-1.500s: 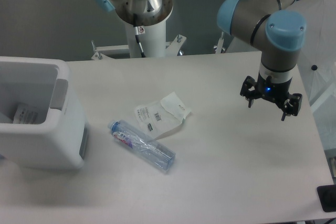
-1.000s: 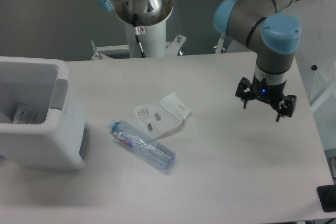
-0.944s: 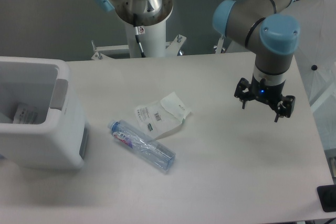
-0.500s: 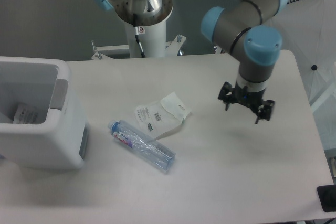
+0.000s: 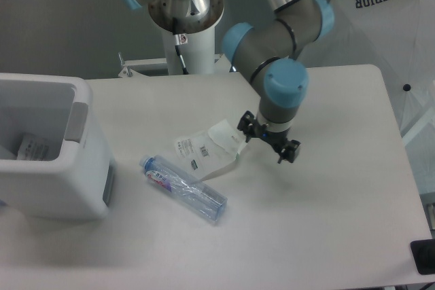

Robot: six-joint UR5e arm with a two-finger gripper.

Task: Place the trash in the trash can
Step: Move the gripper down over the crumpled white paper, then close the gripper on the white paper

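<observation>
I see the white trash can (image 5: 51, 147) at the desk's (image 5: 326, 236) left edge. The crushed bottle (image 5: 183, 189) lies mid-desk, its long axis diagonal, cap toward the can. The wrapper (image 5: 207, 147) sits just behind it; my claw (image 5: 269, 142), spread and empty, hangs at the wrapper's right edge, so it's nearer.

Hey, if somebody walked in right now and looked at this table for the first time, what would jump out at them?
Probably the grey arm with blue joints, its open pincer hanging over the table's middle, just right of the flat white wrapper. Next to the wrapper lies a crushed clear bottle with a blue cap. At the left edge stands the big white trash can, something papery already inside.
</observation>
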